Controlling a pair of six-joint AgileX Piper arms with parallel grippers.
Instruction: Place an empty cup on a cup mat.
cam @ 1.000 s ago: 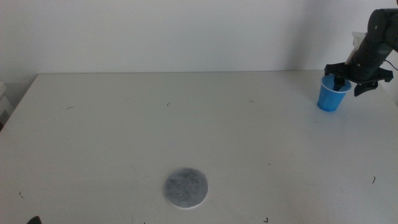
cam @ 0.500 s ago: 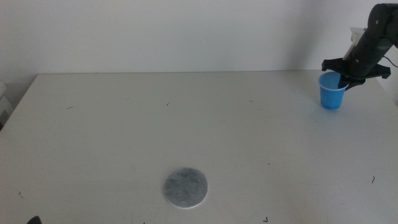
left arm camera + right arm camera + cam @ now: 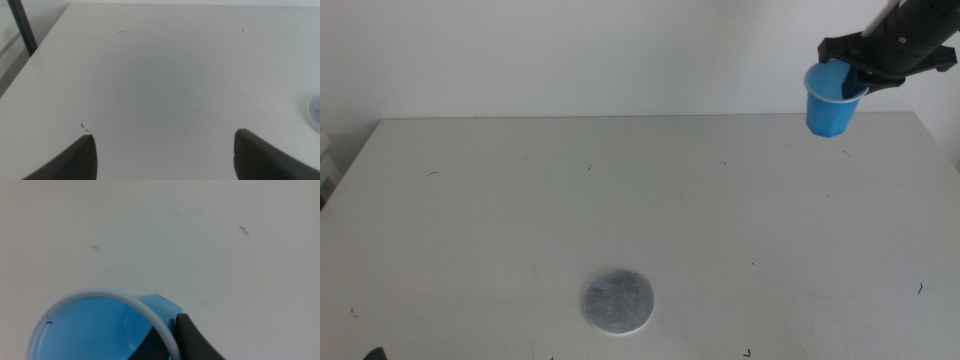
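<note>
Grey and mottled like marble, the cup mat [image 3: 618,301] is lying flat on the near part of the table [image 3: 520,200], a round disc with a pale edge. My left gripper [image 3: 165,150] is waiting low at the near left side of the table, its two dark jaws spread wide with nothing between them; a sliver of the cup mat is showing at the edge of its wrist view. Beyond the cup mat, the white, matte tabletop is carrying a few small dark specks.

Far off at the back right corner, my right gripper [image 3: 861,80] is holding the cup [image 3: 829,100] in the air, clear of the table and well apart from the cup mat. Its jaws are pinching the wall at the rim, one inside and one outside. The cup is bright blue, smooth plastic, tapering toward its base, with a paler whitish rolled rim [image 3: 150,312]. It is tilting slightly, and its inside is looking empty.
</note>
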